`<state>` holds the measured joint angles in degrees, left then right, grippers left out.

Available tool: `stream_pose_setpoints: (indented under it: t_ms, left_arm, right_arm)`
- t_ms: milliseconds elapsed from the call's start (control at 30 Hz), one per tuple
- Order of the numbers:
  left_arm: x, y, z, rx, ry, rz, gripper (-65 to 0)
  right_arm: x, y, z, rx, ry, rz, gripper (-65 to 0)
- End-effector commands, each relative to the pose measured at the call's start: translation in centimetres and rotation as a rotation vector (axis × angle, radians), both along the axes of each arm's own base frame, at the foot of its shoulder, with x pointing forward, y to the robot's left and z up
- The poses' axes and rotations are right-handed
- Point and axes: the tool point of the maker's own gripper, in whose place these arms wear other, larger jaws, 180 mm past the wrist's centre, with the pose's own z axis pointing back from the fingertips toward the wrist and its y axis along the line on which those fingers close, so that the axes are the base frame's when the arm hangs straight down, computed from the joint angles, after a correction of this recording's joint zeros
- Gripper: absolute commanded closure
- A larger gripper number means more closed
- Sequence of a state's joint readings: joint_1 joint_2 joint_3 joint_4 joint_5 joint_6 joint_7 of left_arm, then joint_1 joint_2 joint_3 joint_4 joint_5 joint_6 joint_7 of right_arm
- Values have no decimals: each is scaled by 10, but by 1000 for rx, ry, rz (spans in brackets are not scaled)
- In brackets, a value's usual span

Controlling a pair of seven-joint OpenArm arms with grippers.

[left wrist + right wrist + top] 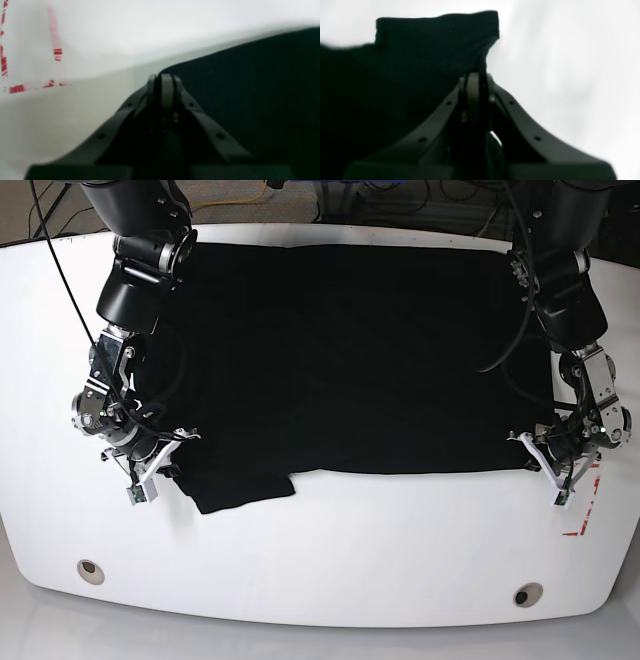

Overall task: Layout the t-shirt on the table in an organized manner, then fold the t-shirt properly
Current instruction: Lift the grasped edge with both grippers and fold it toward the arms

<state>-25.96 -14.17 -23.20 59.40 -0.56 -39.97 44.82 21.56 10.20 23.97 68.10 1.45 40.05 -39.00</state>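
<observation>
1. Black cloth covers most of the desk (pixel 320 580): the shirt (pixel 340 360) lies spread across the far half, its near hem running between the two arms, with one sleeve (pixel 240 488) jutting toward the front at the base view's left.
2. The right end effector (pixel 476 75) has its jaws pressed together at the sleeve side; the wrist view shows cloth right at the tips, so it seems to pinch the shirt, though the blur leaves the bite depth unclear.
3. The left end effector (pixel 163 76) is likewise pressed together on the shirt's corner, close to the red marks (pixel 585 505).
4. Risk: a shallow pinch. If either arm lifts or pulls quickly, the thin edge may slip out and one side drops, leaving a skewed fold.
5. Risk: uneven motion. If the arms travel at different rates, the hem twists and wrinkles gather across the middle.
6. Risk: the loose sleeve. It may drag or tuck under as the hem rises, bunching inside the fold.
7. Risk: pulling outward too hard may slide the whole shirt on the glossy desk, toward its far edge.
</observation>
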Motion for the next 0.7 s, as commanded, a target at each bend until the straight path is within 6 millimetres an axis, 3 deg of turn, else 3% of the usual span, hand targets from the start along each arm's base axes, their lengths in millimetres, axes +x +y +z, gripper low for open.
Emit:
stream_pose_setpoints:
  t_ms: [0, 667]
  left_arm:
    - [13, 9, 28, 25, -66, 5, 0]
    - [-40, 9, 37, 143, -72, -34, 0]
  right_arm:
    - [8, -9, 25, -31, -64, -9, -2]
    - [-57, -24, 52, -270, -45, -1, -3]
